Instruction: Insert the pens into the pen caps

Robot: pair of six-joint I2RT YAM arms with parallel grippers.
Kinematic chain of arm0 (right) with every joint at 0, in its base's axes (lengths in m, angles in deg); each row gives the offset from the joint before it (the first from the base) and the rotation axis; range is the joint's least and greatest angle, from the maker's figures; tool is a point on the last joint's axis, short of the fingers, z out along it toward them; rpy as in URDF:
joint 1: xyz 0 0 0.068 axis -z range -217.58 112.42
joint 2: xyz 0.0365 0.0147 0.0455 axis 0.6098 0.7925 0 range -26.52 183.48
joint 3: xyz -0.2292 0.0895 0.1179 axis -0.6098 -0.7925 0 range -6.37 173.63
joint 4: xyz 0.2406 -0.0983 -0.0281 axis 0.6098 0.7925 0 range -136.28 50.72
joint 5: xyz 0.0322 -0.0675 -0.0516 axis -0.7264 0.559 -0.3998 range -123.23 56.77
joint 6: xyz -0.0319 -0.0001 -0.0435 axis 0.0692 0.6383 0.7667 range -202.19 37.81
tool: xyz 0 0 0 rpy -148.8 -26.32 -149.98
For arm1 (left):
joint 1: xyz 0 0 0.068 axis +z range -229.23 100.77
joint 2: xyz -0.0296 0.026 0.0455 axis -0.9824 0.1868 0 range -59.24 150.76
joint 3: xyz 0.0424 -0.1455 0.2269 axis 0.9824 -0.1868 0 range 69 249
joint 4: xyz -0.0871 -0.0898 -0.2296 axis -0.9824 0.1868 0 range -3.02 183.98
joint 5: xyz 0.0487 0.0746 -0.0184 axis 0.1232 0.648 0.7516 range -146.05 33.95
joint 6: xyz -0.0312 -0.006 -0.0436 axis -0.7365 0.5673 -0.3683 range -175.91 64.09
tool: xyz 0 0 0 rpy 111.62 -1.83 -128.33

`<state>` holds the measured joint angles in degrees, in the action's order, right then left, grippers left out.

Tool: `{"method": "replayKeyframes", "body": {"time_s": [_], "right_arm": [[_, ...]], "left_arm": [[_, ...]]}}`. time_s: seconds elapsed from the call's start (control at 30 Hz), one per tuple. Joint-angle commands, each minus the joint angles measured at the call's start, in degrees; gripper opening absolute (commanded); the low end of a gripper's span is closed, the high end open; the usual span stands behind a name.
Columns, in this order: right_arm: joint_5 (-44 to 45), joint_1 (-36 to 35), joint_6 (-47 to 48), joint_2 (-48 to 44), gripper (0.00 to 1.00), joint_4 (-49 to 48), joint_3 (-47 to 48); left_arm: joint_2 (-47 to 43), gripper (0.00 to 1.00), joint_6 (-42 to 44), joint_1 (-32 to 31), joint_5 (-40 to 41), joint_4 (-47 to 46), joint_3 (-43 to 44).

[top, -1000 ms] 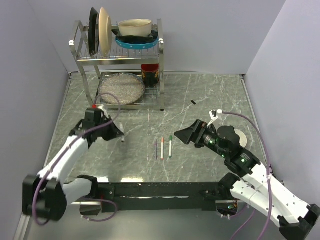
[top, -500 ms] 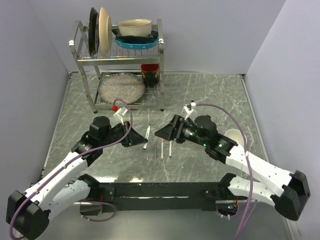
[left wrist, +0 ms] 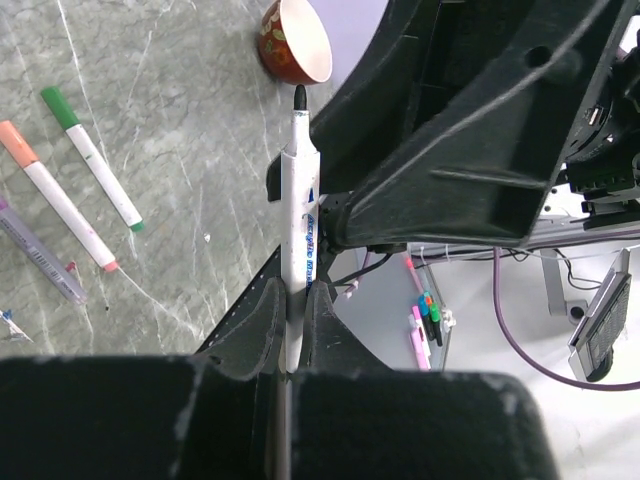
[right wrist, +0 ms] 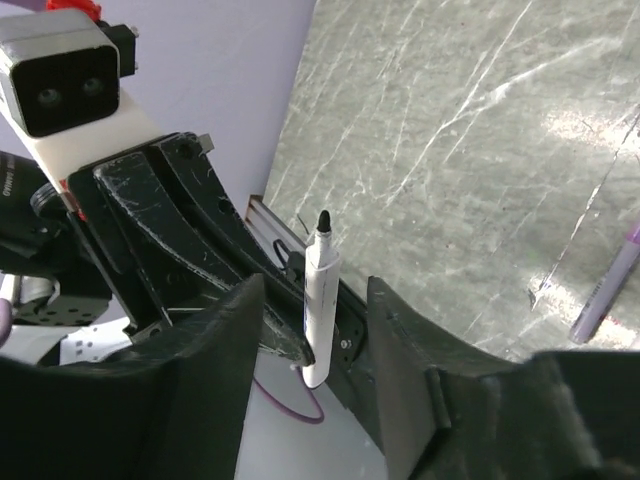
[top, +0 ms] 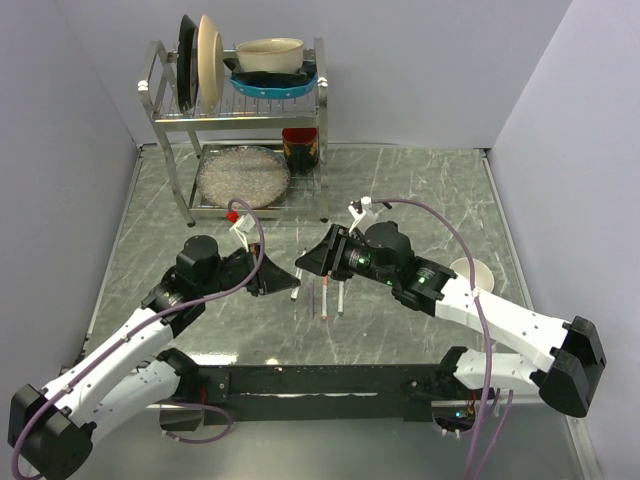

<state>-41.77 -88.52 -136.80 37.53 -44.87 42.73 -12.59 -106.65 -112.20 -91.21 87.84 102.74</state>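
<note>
My left gripper [left wrist: 292, 290] is shut on the lower barrel of a white pen [left wrist: 298, 200] whose bare black tip points away from it. In the top view this pen [top: 296, 283] hangs over the table's middle, between the left gripper [top: 278, 281] and the right gripper [top: 308, 262]. The right gripper [right wrist: 315, 285] is open, one jaw on each side of the pen [right wrist: 318, 290], with a gap on both sides. A green-capped pen [left wrist: 95, 160], an orange-capped pen [left wrist: 55, 205] and a purple pen [left wrist: 40, 262] lie side by side on the table. A loose black pen cap lies on the table behind the right gripper.
A metal dish rack [top: 165, 120] with plates and bowls stands at the back left, with a red cup [top: 300, 148] on its lower shelf. A red-brown cup with a white inside [top: 472, 272] sits behind the right arm. The lying pens [top: 333, 296] are just under the right gripper.
Both arms have swung in to the table's middle, the left carrying the pen. The right gripper's jaws have come round the pen and narrowed.
</note>
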Motion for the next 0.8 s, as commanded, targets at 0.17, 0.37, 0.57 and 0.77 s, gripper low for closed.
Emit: {"method": "replayKeyframes", "body": {"time_s": [0.17,0.37,0.57,0.77], "right_arm": [[-0.8,-0.8,1.3,0.9,0.22,-3.9,3.3],[-2.3,-0.9,2.3,-0.3,0.0,-7.1,2.1],[-2.9,-0.8,2.1,-1.6,0.0,-9.2,1.3],[-5.8,-0.8,2.2,-1.8,0.0,-12.4,0.1]], "left_arm": [[-0.6,0.02,-1.2,-0.3,-3.3,-5.0,1.3],[-1.0,0.2,-1.5,-0.3,-3.3,-4.6,1.4],[-0.3,0.44,-2.2,-0.3,-4.5,-5.7,0.7],[0.2,0.46,-2.7,-0.3,-5.4,-7.2,0.5]]}}
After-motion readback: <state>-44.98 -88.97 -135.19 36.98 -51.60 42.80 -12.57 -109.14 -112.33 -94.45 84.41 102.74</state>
